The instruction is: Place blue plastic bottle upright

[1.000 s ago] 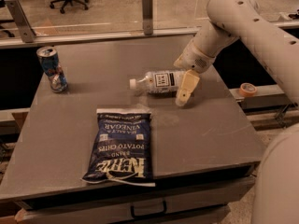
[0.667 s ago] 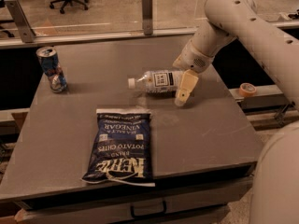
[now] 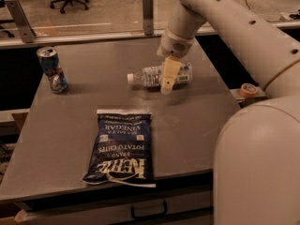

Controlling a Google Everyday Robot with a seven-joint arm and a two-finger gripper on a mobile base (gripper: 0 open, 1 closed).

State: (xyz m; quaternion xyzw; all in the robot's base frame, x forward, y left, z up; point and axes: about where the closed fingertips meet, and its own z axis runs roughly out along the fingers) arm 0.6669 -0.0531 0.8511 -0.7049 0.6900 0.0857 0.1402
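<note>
The blue plastic bottle (image 3: 149, 76) is lying on its side near the back of the table (image 3: 197, 125), with its white cap (image 3: 131, 78) pointing toward the side where the can (image 3: 52, 69) is standing. The gripper (image 3: 168, 81) is hanging right at the middle of the bottle, and its pale end is crossing in front of the label. A second ago it was sitting off by the bottle's bottom end, so it has slid along toward the cap. The bottle is staying in about the same spot and is still lying down. I cannot tell if the gripper is wide or already pinching the bottle, because the bottle is hiding its far side. I am guessing it is getting ready to grab the middle, a good place to hold for tipping the bottle up. The chip bag (image 3: 123, 146) is lying flat at the front, well apart from both.
</note>
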